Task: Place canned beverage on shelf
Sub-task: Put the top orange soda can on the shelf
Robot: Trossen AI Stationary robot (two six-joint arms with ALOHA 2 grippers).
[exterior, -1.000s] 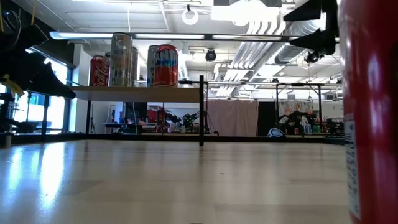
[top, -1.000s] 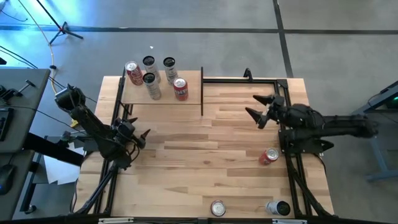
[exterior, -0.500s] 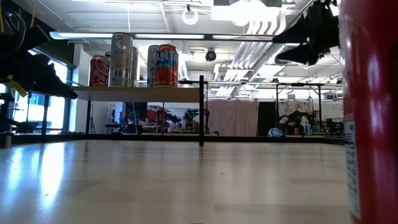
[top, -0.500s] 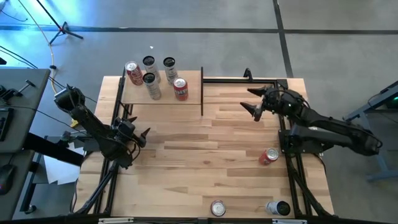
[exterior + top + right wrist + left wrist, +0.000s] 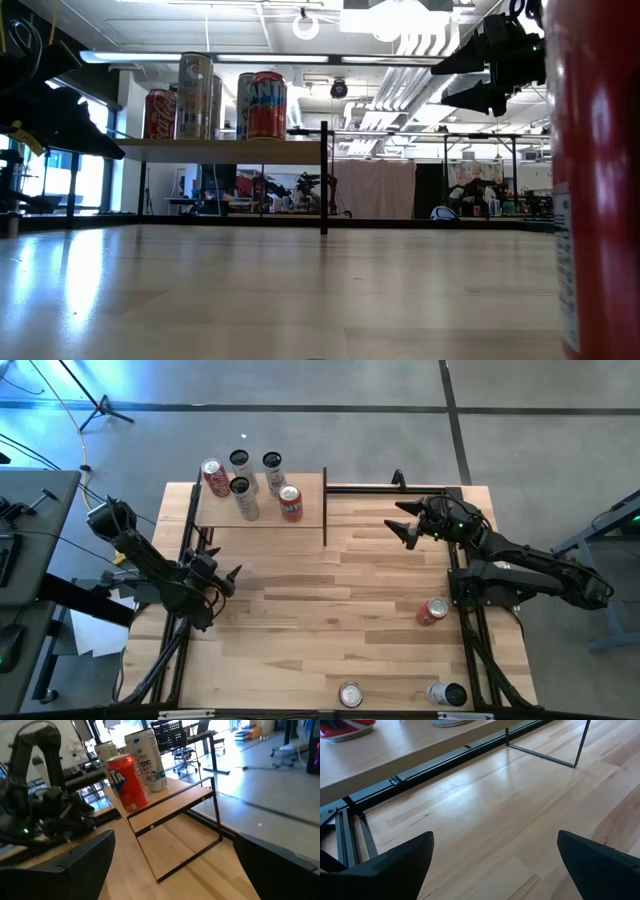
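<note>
The shelf [image 5: 258,508] is a pale board on thin black posts at the table's far left. It carries several upright cans, among them a red one [image 5: 290,502] near its right end, which also shows in the right wrist view [image 5: 127,780]. A red can [image 5: 432,611] rests on the table at the right, near my right arm's base. My right gripper [image 5: 405,525] is open and empty above the table, right of the shelf and facing it. My left gripper [image 5: 232,575] is open and empty near the table's left edge, in front of the shelf [image 5: 395,750].
Two more cans [image 5: 350,694] [image 5: 448,694] are at the table's near edge. A red can [image 5: 595,180] stands very close to the low camera and fills that view's right side. A black frame rail [image 5: 390,488] runs along the far edge, right of the shelf. Bare planks [image 5: 330,590] lie between the arms.
My right gripper has swung a little toward the table's far-left, toward the shelf, and has turned to face it, staying open and empty. The cans have kept still.
</note>
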